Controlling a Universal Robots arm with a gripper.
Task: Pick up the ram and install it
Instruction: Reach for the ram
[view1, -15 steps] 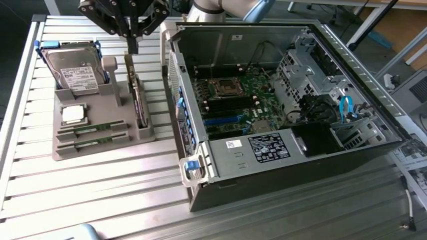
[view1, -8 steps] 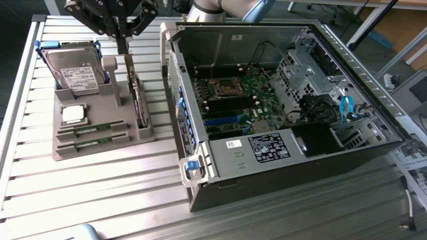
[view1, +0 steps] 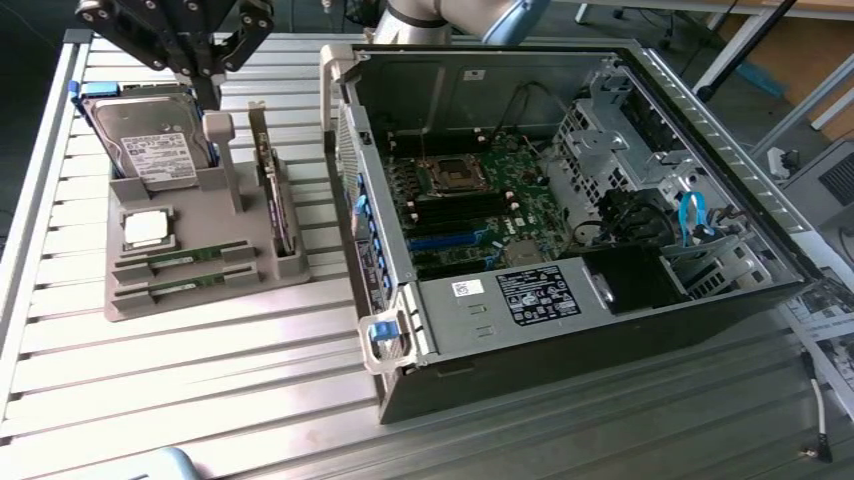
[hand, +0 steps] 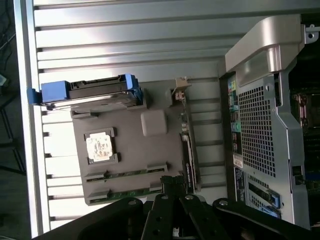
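Two ram sticks (view1: 184, 263) (view1: 187, 288) lie side by side in slots at the near end of a grey holder (view1: 200, 302). In the wrist view the same ram sticks (hand: 127, 173) (hand: 125, 193) lie close to my fingertips. My gripper (view1: 203, 85) hangs above the holder's middle, towards its right side, well above the sticks. Its black fingers (hand: 172, 184) are shut with nothing between them.
The holder also carries a hard drive (view1: 158, 150) in a blue bracket, a silver processor (view1: 147, 228) and an upright expansion card (view1: 276, 195). An open computer case (view1: 561, 300) with its motherboard (view1: 467, 195) lies on the exterior view's right, on a slatted metal table (view1: 200, 380).
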